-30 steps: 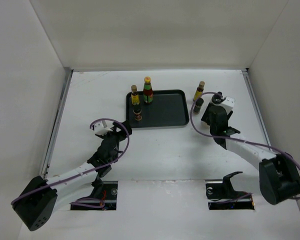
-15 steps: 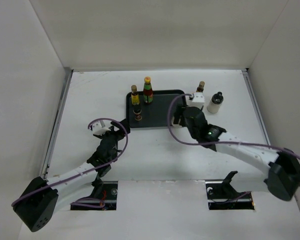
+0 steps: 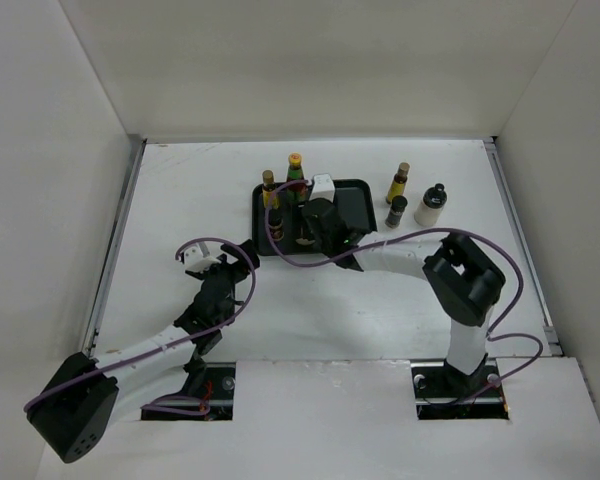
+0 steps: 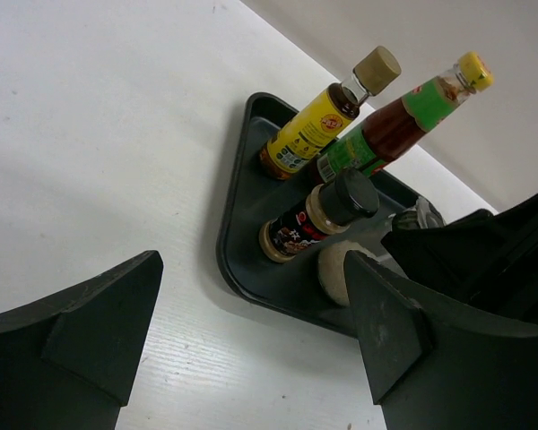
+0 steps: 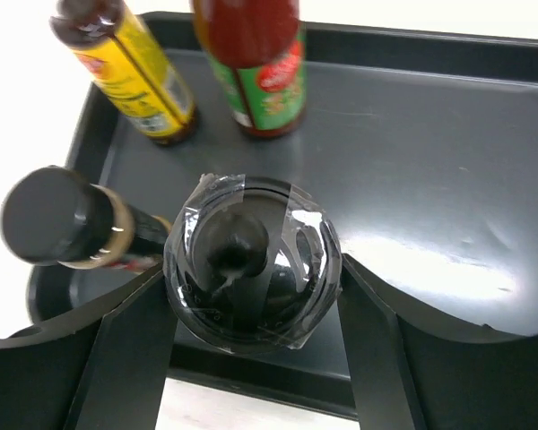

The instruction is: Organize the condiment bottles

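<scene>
The left claw (image 4: 253, 260) hangs spread and holding nothing over the white desk (image 3: 180, 200), just off the near-left corner of the tray (image 3: 355, 210), its jaws facing the bottles there.

At the tray's left end stand three bottles. The yellow bottle (image 3: 269, 192), with a brown cap, is at the far-left corner. The red bottle (image 3: 296, 178), with a green label and yellow cap, is just to its right. The dark bottle (image 3: 276, 226), black-capped, stands nearer the arms, in front of the yellow one.

The right arm reaches across from the right side of the desk, and the right claw (image 3: 305, 228) sits over the left half of the tray, just beside the dark bottle. It is pinching the wrapped jar (image 5: 251, 260), a squat pale jar whose black cap sits under clear film, with one finger pressed to each side. The left wrist view shows its pale body low over the tray floor, near the dark bottle. Whether it touches the floor cannot be told.

On the bare desk to the right of the tray stand three more bottles. The amber bottle (image 3: 398, 183) is slim and brown-capped. The small bottle (image 3: 397, 211), dark-capped, is just in front of it. The pale bottle (image 3: 430, 206), black-capped, is farthest right.
</scene>
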`<state>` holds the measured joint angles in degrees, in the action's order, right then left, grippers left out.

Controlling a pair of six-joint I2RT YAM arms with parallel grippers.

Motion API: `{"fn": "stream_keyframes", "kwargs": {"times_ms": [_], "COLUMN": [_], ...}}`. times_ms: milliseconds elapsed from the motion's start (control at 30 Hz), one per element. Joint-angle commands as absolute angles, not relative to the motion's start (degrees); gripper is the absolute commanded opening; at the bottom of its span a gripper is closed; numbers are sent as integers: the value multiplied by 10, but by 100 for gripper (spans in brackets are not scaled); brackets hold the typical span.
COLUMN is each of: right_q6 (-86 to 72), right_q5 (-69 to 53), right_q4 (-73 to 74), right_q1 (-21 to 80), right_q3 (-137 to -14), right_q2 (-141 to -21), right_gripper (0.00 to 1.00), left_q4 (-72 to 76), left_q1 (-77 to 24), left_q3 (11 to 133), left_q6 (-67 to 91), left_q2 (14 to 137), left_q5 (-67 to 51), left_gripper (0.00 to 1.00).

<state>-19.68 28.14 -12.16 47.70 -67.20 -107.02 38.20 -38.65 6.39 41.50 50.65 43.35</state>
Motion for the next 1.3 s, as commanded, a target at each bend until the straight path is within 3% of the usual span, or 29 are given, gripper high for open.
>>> {"fn": "stream_keyframes", "kwargs": {"times_ms": [0,100,200,500,667,800,933,1167,1267], "right_q6": [-196,-198,-198,-224,-227,-215,-214,-206,-181], "right_q5": [278,280,289,322,324,297,279,278,308], "right_q4": [-171,-150,-127,-111,-94,-69,-74,-138,-145], "right_q1": [491,491,491,359,251,220,202,192,207], "right_q3": [-708,-701,-672,-507,-504,-550,-566,-563,-561], "right_q2": [-1071,-1051,-988,-805,-831,-887,-924,-954,-931], "right_gripper": [72,90,99,100,100,99,94,57,51], "left_q4": [411,411,412,412,412,412,412,412,412], "left_q1": [-385,-385,-385,-382,-382,-378,-377,-377,-377], "left_q3": [62,63,64,67,69,69,69,69,71], "left_q6": [422,422,422,422,422,421,421,422,422], "left_q2": [511,512,516,526,535,533,534,539,543], "left_q5": [441,441,440,435,436,438,435,434,434], "left_gripper": [82,82,82,82,82,82,82,82,82]}}
